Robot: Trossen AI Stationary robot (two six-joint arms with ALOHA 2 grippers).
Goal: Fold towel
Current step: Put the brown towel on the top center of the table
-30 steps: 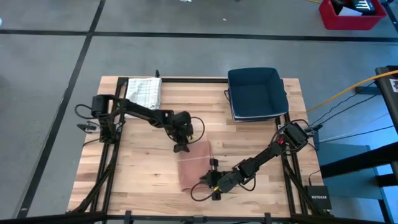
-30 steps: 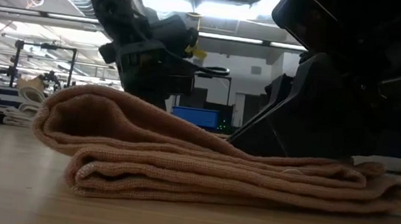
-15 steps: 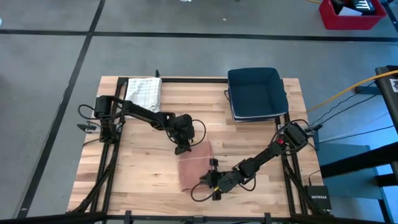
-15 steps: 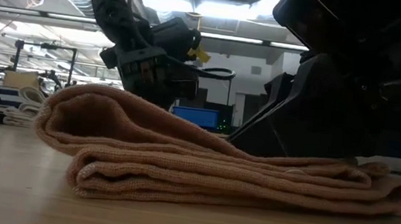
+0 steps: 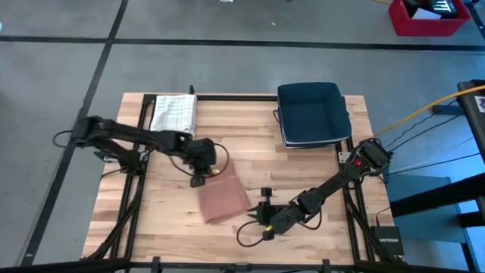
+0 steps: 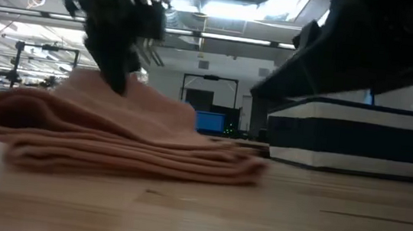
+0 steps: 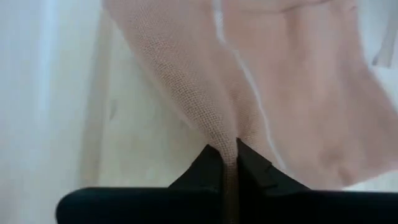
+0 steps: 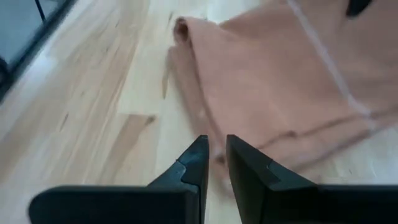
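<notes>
The tan folded towel (image 5: 222, 199) lies on the wooden table near its middle, resting on its underside in flat layers (image 6: 111, 140). My left gripper (image 5: 198, 180) stands over the towel's far left corner and is shut on it (image 7: 228, 152). My right gripper (image 5: 263, 212) is by the towel's near right corner (image 8: 216, 146), its fingers nearly together with nothing seen between them. In the low view, no finger reaches the towel's right end (image 6: 251, 166). My left gripper pinches a raised ridge of the towel (image 7: 227, 127) between its two fingers, at the far left corner. The fingers come from above, pointing down (image 6: 118, 75). The cloth is drawn up into a small peak there, and the rest lies on the table. How many layers are held, I cannot tell.
A white checked cloth (image 5: 174, 112) lies at the table's far left. A dark blue bin (image 5: 312, 114) stands at the far right. Bare wood lies along the near edge and left of the towel. A red bin (image 5: 424, 17) stands on the floor beyond.
My left gripper has shut on the towel's far left corner and gone toward the table's left edge. The towel has slid left along the table and turned a little. My right gripper has risen off the towel's near right corner, which now lies free.
</notes>
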